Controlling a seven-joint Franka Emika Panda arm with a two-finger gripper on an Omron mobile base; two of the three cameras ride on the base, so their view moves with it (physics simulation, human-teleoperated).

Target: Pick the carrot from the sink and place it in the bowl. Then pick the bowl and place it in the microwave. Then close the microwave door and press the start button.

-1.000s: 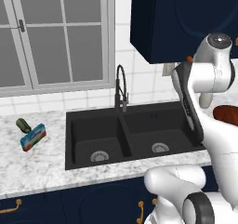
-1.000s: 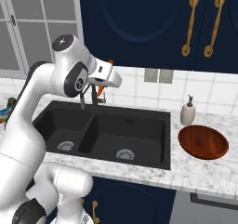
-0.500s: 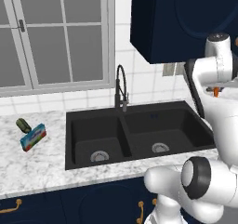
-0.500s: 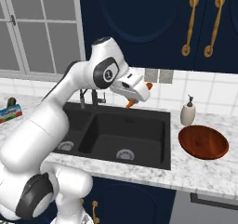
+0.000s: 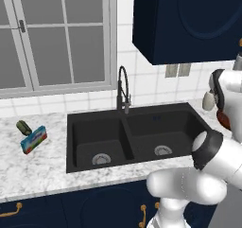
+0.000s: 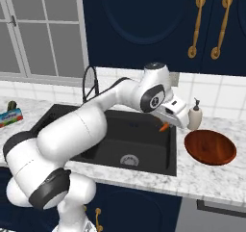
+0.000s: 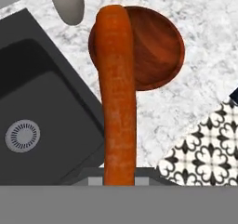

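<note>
Left base view: the black sink (image 5: 137, 135) sits in the marble counter (image 5: 38, 161), its tap (image 5: 122, 87) behind the divider; a small printed box lies left of the sink.

Right base view: the gripper (image 6: 168, 122) is clamped on the carrot (image 6: 164, 127), above the sink's right edge, just left of the bowl (image 6: 210, 147); a soap bottle (image 6: 194, 115) stands behind.

Hand view: the carrot (image 7: 116, 93) overlaps the bowl's (image 7: 155, 46) left rim.

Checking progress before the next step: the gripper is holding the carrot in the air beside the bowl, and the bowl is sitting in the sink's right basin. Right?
Not quite. The gripper does hold the carrot in the air beside the bowl, but the bowl sits on the marble counter to the right of the sink, not in a basin. The right base view shows it.
</note>
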